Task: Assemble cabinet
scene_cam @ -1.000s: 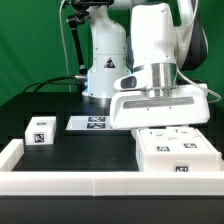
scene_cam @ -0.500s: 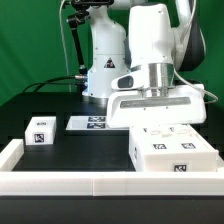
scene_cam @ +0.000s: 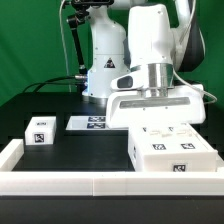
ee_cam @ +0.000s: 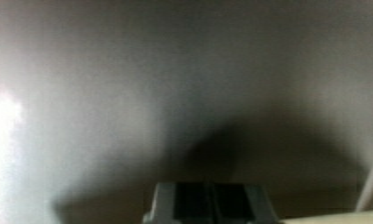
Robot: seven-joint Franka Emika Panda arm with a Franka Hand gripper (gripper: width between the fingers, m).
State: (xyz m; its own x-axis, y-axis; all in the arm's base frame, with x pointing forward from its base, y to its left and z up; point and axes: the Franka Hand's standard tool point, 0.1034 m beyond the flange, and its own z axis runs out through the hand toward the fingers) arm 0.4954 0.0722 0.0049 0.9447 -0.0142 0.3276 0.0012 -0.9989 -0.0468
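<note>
Black counter (scene_cam: 45, 100), green backdrop (scene_cam: 30, 40). Large white tagged plastic box cabinet (scene_cam: 178, 152) directly in front of claw (scene_cam: 160, 118); claw's opening: cannot tell.

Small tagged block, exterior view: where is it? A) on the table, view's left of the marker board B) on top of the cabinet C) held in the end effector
A: the small tagged block sits on the table at the exterior view's left of the marker board, apart from the cabinet.

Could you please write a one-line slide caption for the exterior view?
Panda hand low behind the white tagged cabinet body; a loose tagged block and the marker board lie nearby.
</note>
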